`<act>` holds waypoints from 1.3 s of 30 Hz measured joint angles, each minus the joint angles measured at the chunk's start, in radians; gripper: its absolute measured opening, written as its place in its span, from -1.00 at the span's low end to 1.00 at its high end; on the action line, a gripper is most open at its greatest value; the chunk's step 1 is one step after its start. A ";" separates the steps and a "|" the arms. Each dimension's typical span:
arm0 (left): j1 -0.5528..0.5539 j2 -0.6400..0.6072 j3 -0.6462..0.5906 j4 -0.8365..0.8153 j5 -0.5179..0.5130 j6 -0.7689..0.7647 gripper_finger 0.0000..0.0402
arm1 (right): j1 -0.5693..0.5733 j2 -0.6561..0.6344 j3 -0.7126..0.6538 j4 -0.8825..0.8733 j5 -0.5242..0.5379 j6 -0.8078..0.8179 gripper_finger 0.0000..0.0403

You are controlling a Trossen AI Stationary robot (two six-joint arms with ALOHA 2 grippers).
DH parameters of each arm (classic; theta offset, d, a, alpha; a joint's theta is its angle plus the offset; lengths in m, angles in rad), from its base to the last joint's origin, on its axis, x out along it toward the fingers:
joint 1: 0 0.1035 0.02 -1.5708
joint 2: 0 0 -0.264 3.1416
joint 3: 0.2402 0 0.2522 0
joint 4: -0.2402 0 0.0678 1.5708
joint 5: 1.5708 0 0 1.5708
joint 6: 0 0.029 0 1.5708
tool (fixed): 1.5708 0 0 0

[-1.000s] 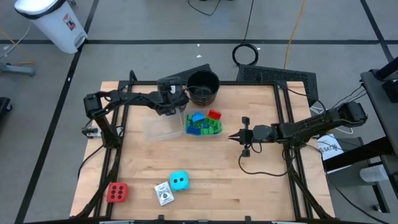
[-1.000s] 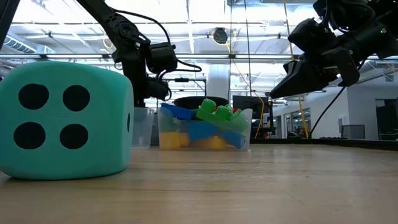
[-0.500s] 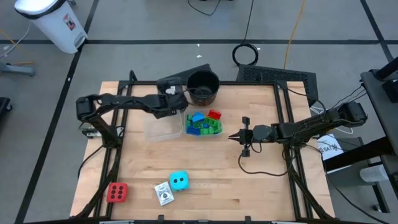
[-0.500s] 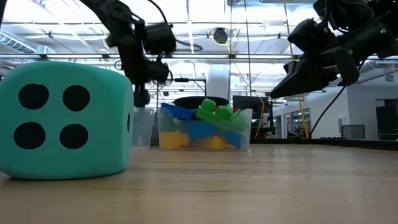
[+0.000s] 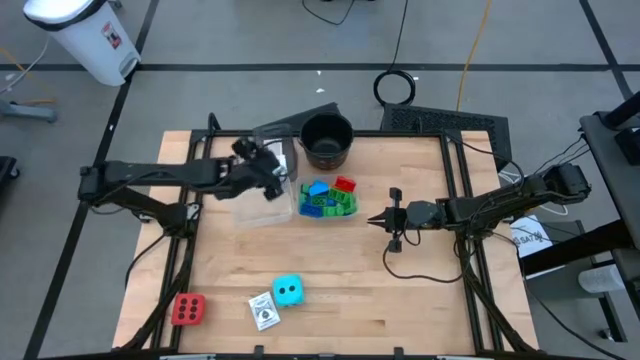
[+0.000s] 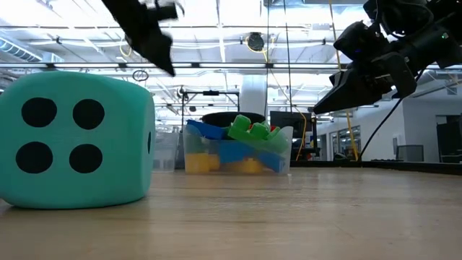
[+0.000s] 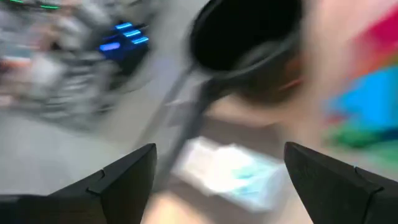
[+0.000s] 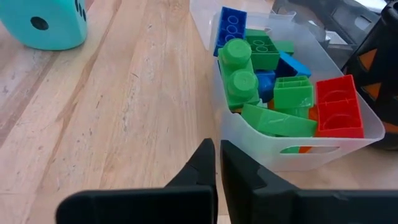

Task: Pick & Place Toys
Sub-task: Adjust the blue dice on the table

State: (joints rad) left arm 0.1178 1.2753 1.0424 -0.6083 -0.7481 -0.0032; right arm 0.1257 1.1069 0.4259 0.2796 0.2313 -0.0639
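A clear tub (image 5: pixel 328 198) full of blue, green and red blocks stands on the table in front of the black pot (image 5: pixel 326 140); it also shows in the right wrist view (image 8: pixel 283 106). A cyan dotted cube (image 5: pixel 288 290), a red dotted cube (image 5: pixel 188 309) and small cards (image 5: pixel 264 311) lie near the front edge. My left gripper (image 5: pixel 274 186) is open and empty, in the air over an empty clear tub (image 5: pixel 262 208). My right gripper (image 5: pixel 375 218) is shut and empty, hovering right of the block tub, pointing at it.
The cyan cube fills the left of the low view (image 6: pixel 76 137). A dark frame runs along the table's edges (image 5: pixel 455 180). Bare wood lies between the tubs and the cubes (image 5: pixel 340 270).
My left gripper has risen, fast enough to blur its wrist view. The right arm and the toys have kept still.
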 joint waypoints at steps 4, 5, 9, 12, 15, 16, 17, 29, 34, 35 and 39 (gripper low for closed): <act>-0.100 -0.085 0.000 -0.003 0.269 -0.221 0.75 | 0.000 0.000 0.000 0.001 -0.001 0.000 -0.99; -0.130 -0.095 0.000 -0.003 0.356 -0.275 0.75 | 0.000 0.000 0.000 0.001 -0.001 0.000 -1.00; -0.323 -0.089 0.001 0.028 0.693 -0.381 0.75 | 0.000 0.000 0.000 0.002 -0.001 0.000 -0.99; -0.511 -0.033 0.001 0.120 0.621 -0.425 0.75 | 0.000 0.000 0.000 0.003 -0.001 0.001 -1.00; -0.658 0.033 0.002 0.196 0.484 -0.482 0.75 | 0.000 0.000 0.000 0.008 -0.001 0.001 -1.00; -0.698 0.059 0.003 0.202 0.454 -0.507 0.75 | 0.000 0.000 0.000 0.008 -0.001 0.001 -1.00; -0.738 0.087 0.003 0.189 0.435 -0.538 0.75 | 0.000 0.000 0.000 0.010 -0.001 0.001 -0.99; -0.949 0.450 0.001 0.114 0.625 -0.964 -0.03 | 0.001 0.000 0.000 0.054 -0.002 0.000 -1.00; -0.937 0.539 0.007 0.114 0.624 -1.063 -0.59 | 0.001 0.000 0.000 0.054 -0.002 0.000 -0.99; -0.930 0.549 0.008 0.112 0.624 -1.068 -0.68 | 0.001 0.000 0.000 0.055 -0.002 0.000 -1.00; -0.889 0.560 0.006 0.137 0.541 -1.041 -0.95 | 0.001 0.000 0.000 0.068 -0.002 -0.001 -0.99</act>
State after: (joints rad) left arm -0.7711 1.8357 1.0488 -0.4708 -0.2068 -1.0445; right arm 0.1265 1.1065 0.4263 0.3478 0.2295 -0.0647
